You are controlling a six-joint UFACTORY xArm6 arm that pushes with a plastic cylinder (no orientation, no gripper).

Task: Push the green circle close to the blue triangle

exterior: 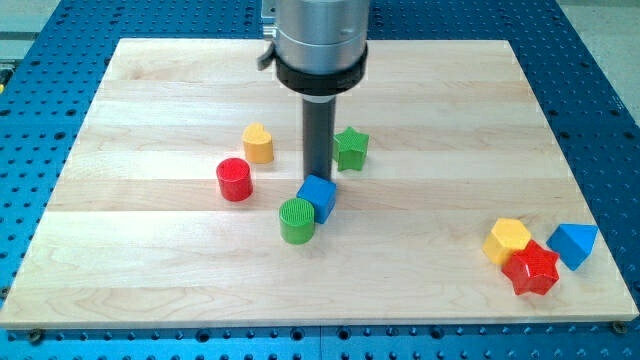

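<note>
The green circle sits near the middle of the wooden board, touching a blue cube at its upper right. The blue triangle lies far off at the view's lower right. My tip is at the lower end of the dark rod, right behind the blue cube's top edge and just above and right of the green circle. The rod hangs from a grey and black cylinder at the view's top.
A green star lies just right of the rod. A yellow heart and a red cylinder lie to its left. A yellow hexagon and a red star sit beside the blue triangle. The board's edge runs along the bottom.
</note>
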